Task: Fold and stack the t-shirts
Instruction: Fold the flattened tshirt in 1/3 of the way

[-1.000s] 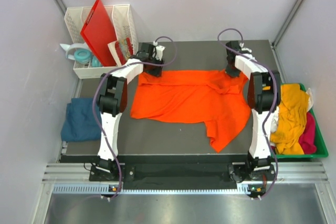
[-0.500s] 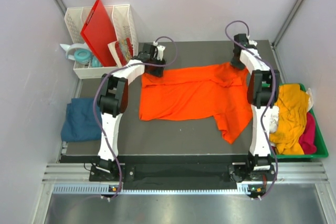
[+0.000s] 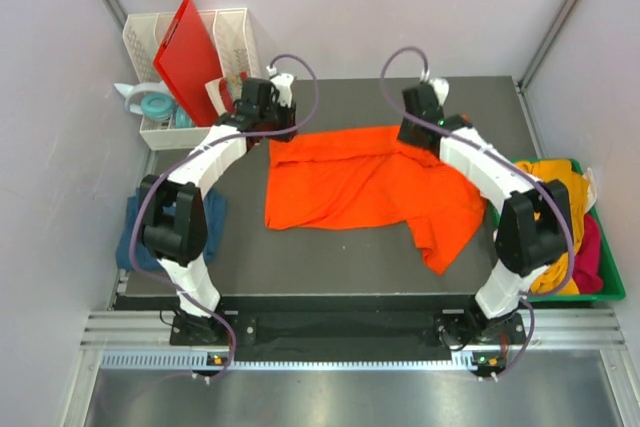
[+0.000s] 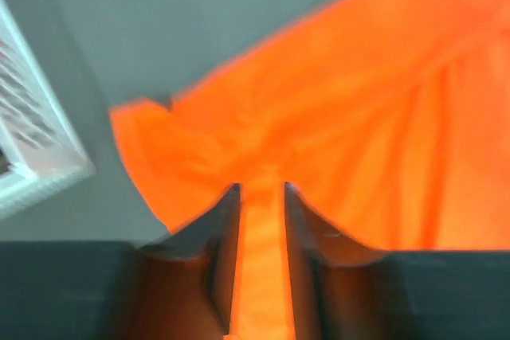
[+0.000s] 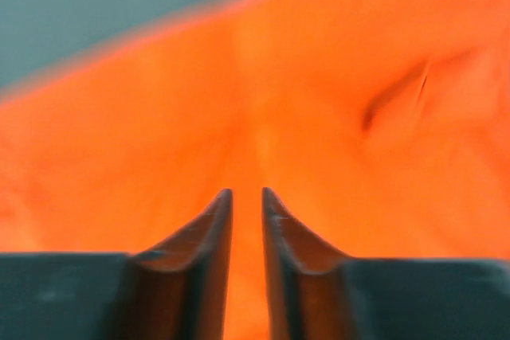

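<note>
A teal t-shirt [image 3: 130,237] is lying left of the desk [image 3: 330,257], partly hidden by the left arm [image 3: 175,232]. The left pincer [image 4: 261,190] is showing a narrow gap filled with blurred orange, so its grip is unclear. The orange t-shirt [image 3: 350,182] is lying spread out mid-desk. The right pincer [image 5: 245,193] is standing slightly open above it.

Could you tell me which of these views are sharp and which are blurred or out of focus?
Top external view: sharp and evenly lit, the orange t-shirt crisp, no glare. Left wrist view: the shirt is soft, its edge smeared, and the dark fingers are out of focus. Right wrist view: the blurriest, the cloth a near-featureless orange wash behind its fingers.
</note>
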Robot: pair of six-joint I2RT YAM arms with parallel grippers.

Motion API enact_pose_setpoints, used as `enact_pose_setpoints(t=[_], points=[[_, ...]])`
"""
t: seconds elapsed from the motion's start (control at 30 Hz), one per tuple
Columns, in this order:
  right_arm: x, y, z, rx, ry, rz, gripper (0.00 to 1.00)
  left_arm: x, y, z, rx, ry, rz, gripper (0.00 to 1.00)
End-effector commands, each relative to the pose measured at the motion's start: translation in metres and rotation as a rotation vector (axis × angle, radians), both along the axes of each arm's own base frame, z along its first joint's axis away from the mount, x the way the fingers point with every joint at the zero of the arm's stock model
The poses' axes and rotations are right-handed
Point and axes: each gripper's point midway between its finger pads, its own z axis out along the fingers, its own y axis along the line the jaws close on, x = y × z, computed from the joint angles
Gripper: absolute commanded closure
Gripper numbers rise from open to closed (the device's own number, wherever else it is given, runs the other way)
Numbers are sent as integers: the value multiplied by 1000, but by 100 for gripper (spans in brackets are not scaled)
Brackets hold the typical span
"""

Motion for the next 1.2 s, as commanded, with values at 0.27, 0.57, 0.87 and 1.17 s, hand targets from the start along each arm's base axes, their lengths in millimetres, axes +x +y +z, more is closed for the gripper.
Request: enact_pose_setpoints(t=[0.27, 0.57, 0.87, 1.17], points=[[-114, -26, -138, -63, 317, -124, 100, -94, 13, -142, 90, 441, -37, 100], [-165, -45, -180, -112, 459, -170, 99, -108, 43, -170, 229, 549, 18, 100], [-198, -66, -181, -156, 524, -217, 98, -97, 92, -172, 252, 595, 148, 100], [-231, -89, -186, -156, 602, -299, 98, -93, 132, -184, 287, 645, 217, 100]])
